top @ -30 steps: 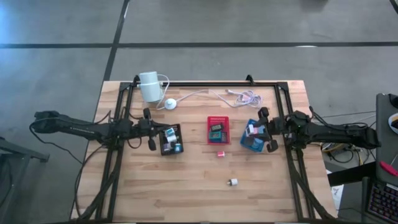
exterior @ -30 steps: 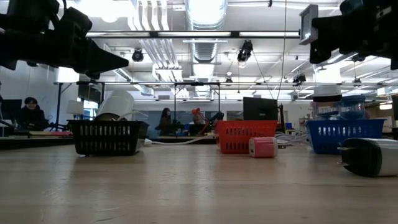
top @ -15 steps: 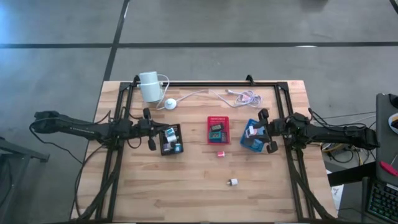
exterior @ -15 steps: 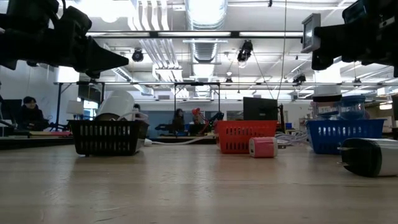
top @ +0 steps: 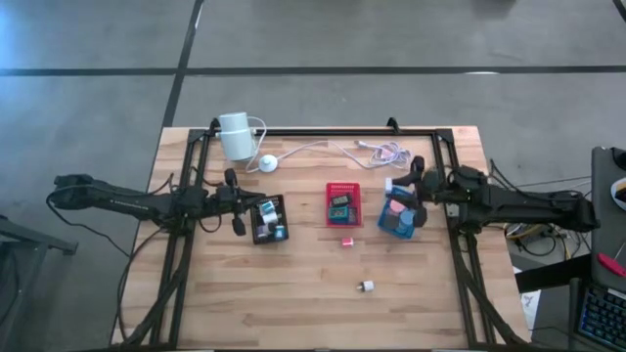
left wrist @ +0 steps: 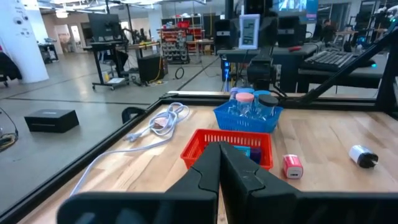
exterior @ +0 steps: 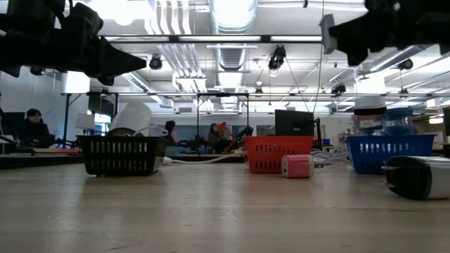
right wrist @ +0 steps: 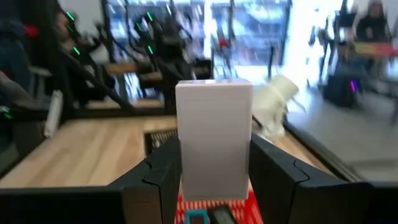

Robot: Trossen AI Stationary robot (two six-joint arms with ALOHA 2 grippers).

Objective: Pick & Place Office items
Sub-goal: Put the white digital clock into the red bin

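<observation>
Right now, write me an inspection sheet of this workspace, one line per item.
Surface: wooden table, black frame around it.
Job's things: pink block and white piece loose on the wood; others sit in the black tray, red tray and blue tray.
Clutter: white cylinder device at the far edge.
Grippers: left gripper shut, empty, beside the black tray; right gripper shut on a white block, above the blue tray.
Cables: white cable along the far edge.
Surroundings: people at desks behind.
</observation>
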